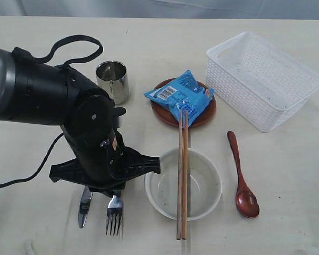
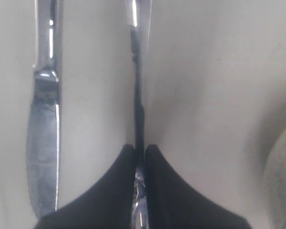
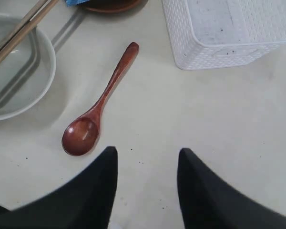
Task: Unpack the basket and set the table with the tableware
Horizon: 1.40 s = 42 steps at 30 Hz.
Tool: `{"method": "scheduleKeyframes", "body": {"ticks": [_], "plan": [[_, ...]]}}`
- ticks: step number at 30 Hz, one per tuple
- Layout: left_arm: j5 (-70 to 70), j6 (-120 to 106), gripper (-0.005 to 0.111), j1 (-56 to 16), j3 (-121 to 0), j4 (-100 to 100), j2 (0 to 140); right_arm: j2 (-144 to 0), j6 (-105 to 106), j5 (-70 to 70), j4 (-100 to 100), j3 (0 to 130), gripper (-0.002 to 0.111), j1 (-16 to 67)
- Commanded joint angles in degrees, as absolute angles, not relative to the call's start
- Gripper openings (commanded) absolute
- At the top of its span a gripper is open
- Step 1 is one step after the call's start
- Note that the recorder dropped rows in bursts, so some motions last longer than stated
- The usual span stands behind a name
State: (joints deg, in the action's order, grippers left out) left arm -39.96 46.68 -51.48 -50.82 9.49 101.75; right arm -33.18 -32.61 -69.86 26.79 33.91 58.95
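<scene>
Beside the knife (image 1: 85, 206) on the bench (image 1: 37, 228), the left pincer (image 2: 139, 160) is clamped tight on the thin handle of the fork (image 1: 114, 211). The fork looks like stiff, light, slick steel, probably best gripped mid-handle. Further right, the spoon (image 3: 97, 114) lies near the empty basket (image 1: 263, 79), with the right pincer (image 3: 148, 155) spread and holding nothing.

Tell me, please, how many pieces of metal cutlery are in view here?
2. The knife lies on the table below the left arm; the fork is beside it, on the bowl's side, its handle pinched in the left pincer. The arm could hide more.
</scene>
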Motion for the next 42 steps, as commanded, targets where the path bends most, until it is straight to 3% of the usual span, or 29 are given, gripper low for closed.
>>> {"method": "scheduleKeyframes", "body": {"ticks": [1,4,13,42], "plan": [[-40.79,46.66,0.000,-51.86,-50.41,9.90,101.27,-32.78,-32.08,-69.96,27.08,33.81,0.040,58.90],[-40.64,46.36,0.002,-51.86,-50.41,9.90,101.27,-32.78,-32.08,-69.96,27.08,33.81,0.040,58.90],[-36.16,46.28,0.027,-51.86,-50.41,10.82,101.37,-32.78,-32.08,-69.96,27.08,33.81,0.040,58.90],[-32.91,44.81,0.027,-51.86,-50.41,1.58,99.19,-32.78,-32.13,-69.96,26.84,33.81,0.040,58.90]]}}
